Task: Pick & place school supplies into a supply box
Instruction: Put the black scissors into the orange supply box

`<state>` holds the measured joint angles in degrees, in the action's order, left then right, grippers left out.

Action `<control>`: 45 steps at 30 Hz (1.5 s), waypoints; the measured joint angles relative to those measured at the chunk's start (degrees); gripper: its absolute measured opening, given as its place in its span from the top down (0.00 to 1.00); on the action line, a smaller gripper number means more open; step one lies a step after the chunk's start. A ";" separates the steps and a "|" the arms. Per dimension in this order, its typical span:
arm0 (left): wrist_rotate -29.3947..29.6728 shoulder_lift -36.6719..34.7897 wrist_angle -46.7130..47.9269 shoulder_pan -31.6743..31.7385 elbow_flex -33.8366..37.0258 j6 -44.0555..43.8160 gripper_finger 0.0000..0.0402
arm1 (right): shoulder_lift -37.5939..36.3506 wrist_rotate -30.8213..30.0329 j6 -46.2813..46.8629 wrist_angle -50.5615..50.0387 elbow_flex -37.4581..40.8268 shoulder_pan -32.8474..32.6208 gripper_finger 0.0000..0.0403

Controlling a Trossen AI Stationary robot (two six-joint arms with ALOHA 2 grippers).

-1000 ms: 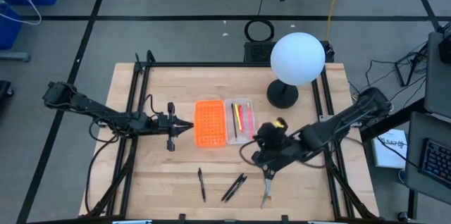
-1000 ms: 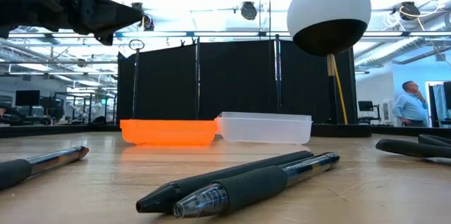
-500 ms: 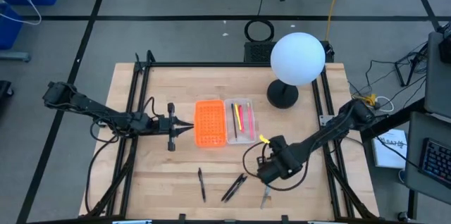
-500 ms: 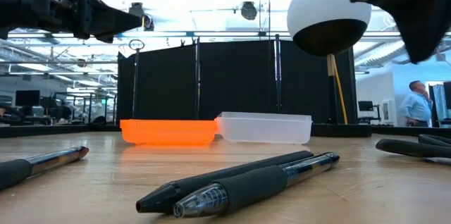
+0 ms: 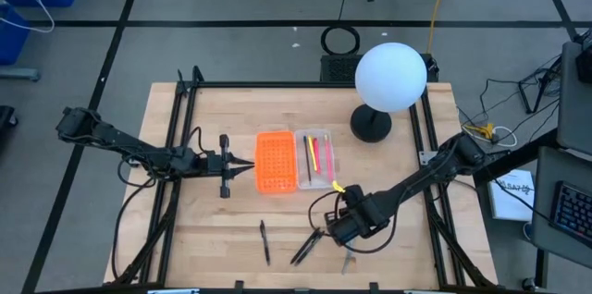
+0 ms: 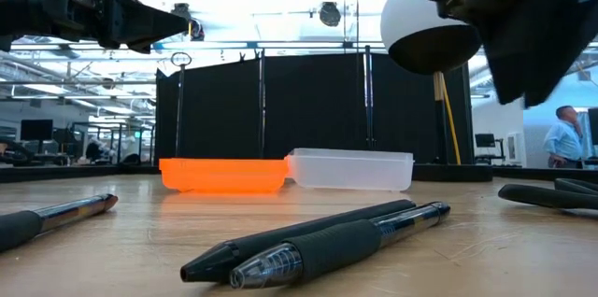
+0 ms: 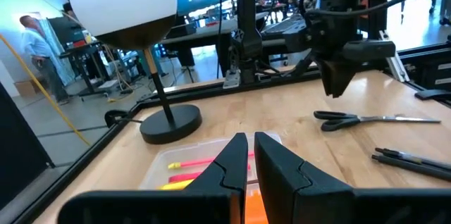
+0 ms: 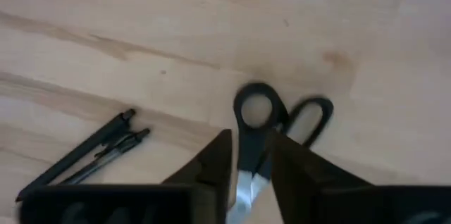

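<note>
The supply box lies open mid-table, its orange half (image 5: 277, 161) beside its clear half (image 5: 315, 158), which holds yellow and pink pens (image 7: 190, 164). Two black pens (image 5: 307, 246) and a single one (image 5: 265, 241) lie flat near the front edge. The black-handled scissors (image 8: 271, 115) lie flat to their right. My right gripper (image 8: 250, 146) points down above the scissors, open, a finger on either side just below the handles and clear of them (image 7: 335, 86). My left gripper (image 7: 251, 143) hovers level, left of the orange half, shut and empty.
A white globe lamp (image 5: 390, 77) stands on a black base (image 5: 371, 125) at the far right, behind the box. Black frame rails run along the table's left and right sides. A person stands in the room beyond the table (image 6: 565, 134).
My right gripper has come down and moved toward the table's near edge and a little right, rolling its wrist, and now stands over the scissors' handles. In the low view it has dropped into the picture from above. The supplies and the box have not moved.
</note>
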<state>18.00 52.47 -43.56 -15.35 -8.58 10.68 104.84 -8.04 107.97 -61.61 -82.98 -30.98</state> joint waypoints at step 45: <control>0.02 0.00 -0.80 0.00 0.00 2.62 0.91 | -0.34 7.83 5.33 23.26 19.98 1.30 0.60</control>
<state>18.02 52.47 -44.36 -15.35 -8.58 13.30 104.50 -0.21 113.30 -38.35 -63.00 -29.68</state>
